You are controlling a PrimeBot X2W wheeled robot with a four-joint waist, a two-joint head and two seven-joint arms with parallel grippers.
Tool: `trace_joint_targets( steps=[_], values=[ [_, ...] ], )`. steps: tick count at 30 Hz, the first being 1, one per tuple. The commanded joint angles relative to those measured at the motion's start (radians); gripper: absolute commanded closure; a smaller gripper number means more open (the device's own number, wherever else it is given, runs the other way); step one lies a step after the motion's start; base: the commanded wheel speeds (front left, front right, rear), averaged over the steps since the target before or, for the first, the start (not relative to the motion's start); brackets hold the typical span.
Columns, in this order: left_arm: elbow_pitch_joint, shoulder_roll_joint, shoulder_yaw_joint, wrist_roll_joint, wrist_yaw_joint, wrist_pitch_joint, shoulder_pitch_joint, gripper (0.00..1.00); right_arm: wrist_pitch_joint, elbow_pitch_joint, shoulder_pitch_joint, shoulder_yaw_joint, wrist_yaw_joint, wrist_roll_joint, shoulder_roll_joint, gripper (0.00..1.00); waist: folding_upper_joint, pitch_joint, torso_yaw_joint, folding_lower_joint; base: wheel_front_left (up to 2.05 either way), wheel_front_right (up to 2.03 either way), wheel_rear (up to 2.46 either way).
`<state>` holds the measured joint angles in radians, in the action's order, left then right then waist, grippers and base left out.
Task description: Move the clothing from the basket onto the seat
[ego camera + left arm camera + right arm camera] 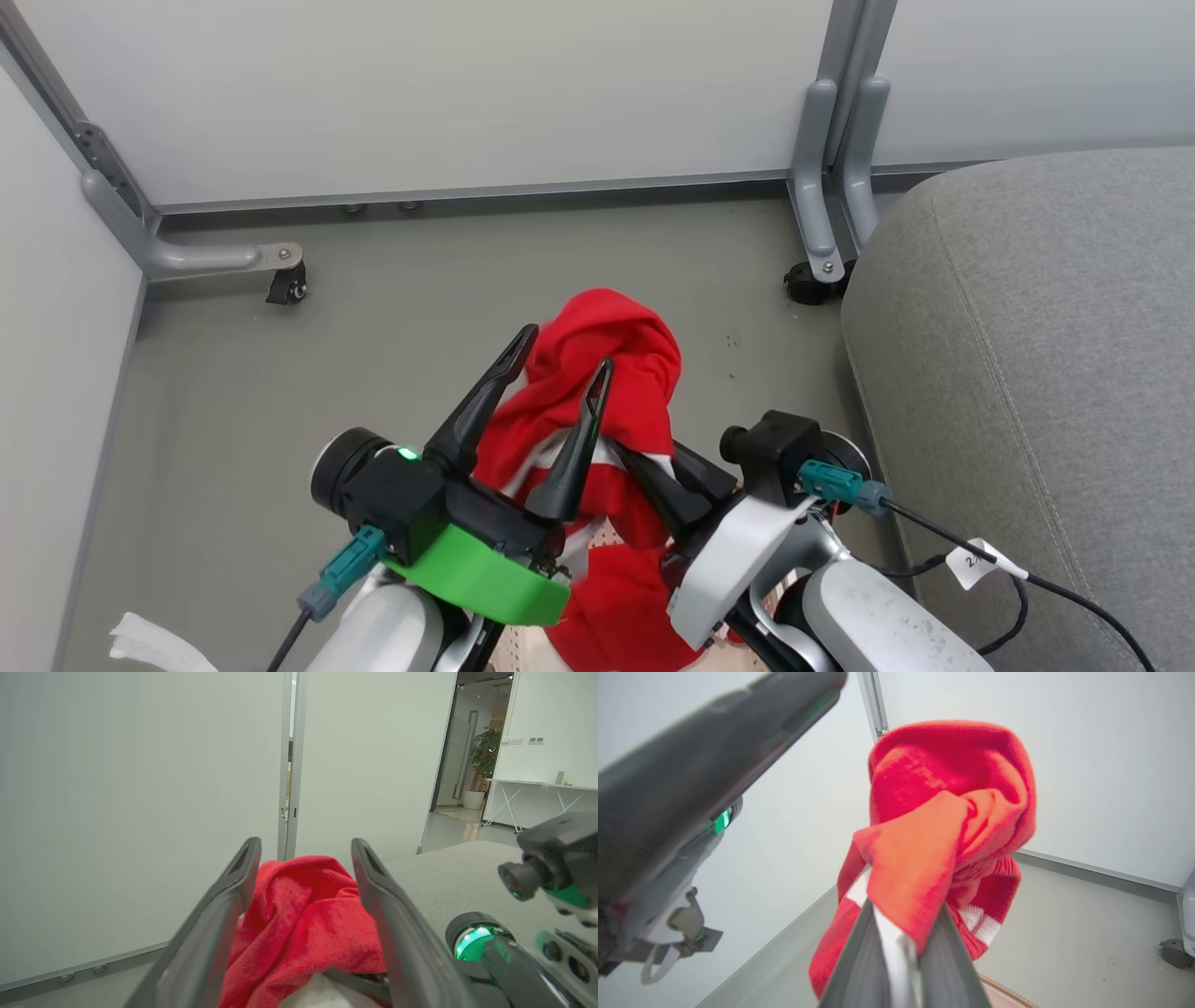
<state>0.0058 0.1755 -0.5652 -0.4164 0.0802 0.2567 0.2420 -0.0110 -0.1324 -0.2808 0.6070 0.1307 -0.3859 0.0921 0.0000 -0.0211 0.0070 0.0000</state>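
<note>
Red cloth with white stripes, the clothing [611, 341], hung bunched in the air in front of your robot, above the grey floor [373, 317] and clear of it. Your right tool [901, 938] was clamped on it. In the right wrist view its 2 fingers pressed together on a fold of red fabric and a white band, and the rest of the garment bulged beyond them and drooped to each side. Your left tool [568, 347] stood wide open, its 2 dark fingers spread, with the bundle showing between them in the left wrist view. Whether either finger touched the cloth, you could not tell from these views. The lower part of the clothing trailed down to the bottom edge of the head view. A curved piece of the brown rim of the basket [1008, 991] showed below the cloth in the right wrist view. The seat [1027, 373], a big grey cushion, lay to your robot's right, apart from the clothing. Behind stood white partition panels [420, 84] on grey castor feet [288, 283].
</note>
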Motion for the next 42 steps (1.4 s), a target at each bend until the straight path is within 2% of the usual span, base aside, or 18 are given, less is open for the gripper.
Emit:
trace_joint_targets(
  steps=[1, 7, 14, 19, 28, 34, 42],
  values=[
    [0.001, 0.013, -0.001, 0.015, -0.009, -0.002, -0.008, 0.0, -0.01, -0.001, -0.015, -0.003, 0.0, -0.006, 0.002, 1.0, 0.0, -0.001, 0.001, 0.0, 0.0, 0.0, 0.0],
    [0.004, 0.058, -0.02, 0.036, -0.024, -0.041, -0.057, 0.0, -0.023, -0.008, -0.024, -0.019, 0.0, -0.005, 0.003, 1.0, 0.0, -0.003, 0.004, 0.0, 0.0, 0.0, 0.0],
    [-0.017, 0.119, -0.061, 0.042, -0.018, -0.111, -0.129, 0.0, -0.038, -0.022, -0.019, -0.042, 0.0, 0.005, 0.009, 1.0, 0.0, -0.006, 0.027, 0.0, 0.0, 0.0, 0.0],
    [-0.036, 0.141, -0.087, 0.044, -0.011, -0.137, -0.159, 0.0, -0.041, -0.034, -0.003, -0.063, 0.0, 0.01, 0.011, 1.0, 0.0, -0.003, 0.044, 0.0, 0.0, 0.0, 0.0],
    [-0.052, 0.148, -0.098, 0.038, -0.02, -0.148, -0.164, 0.0, -0.045, -0.053, 0.006, -0.083, 0.0, 0.013, 0.013, 1.0, 0.0, -0.004, 0.04, 0.0, 0.0, 0.0, 0.0],
    [-0.056, 0.153, -0.097, 0.041, -0.027, -0.144, -0.155, 0.0, -0.054, -0.06, 0.006, -0.104, 0.0, 0.018, 0.014, 1.0, 0.0, -0.025, -0.003, 0.0, 0.0, 0.0, 0.0],
    [-0.071, 0.169, -0.1, 0.058, -0.021, -0.15, -0.115, 0.0, -0.072, -0.051, -0.02, -0.139, 0.0, 0.027, 0.011, 1.0, 0.0, -0.087, -0.129, 0.0, 0.0, 0.0, 0.0]
  ],
)
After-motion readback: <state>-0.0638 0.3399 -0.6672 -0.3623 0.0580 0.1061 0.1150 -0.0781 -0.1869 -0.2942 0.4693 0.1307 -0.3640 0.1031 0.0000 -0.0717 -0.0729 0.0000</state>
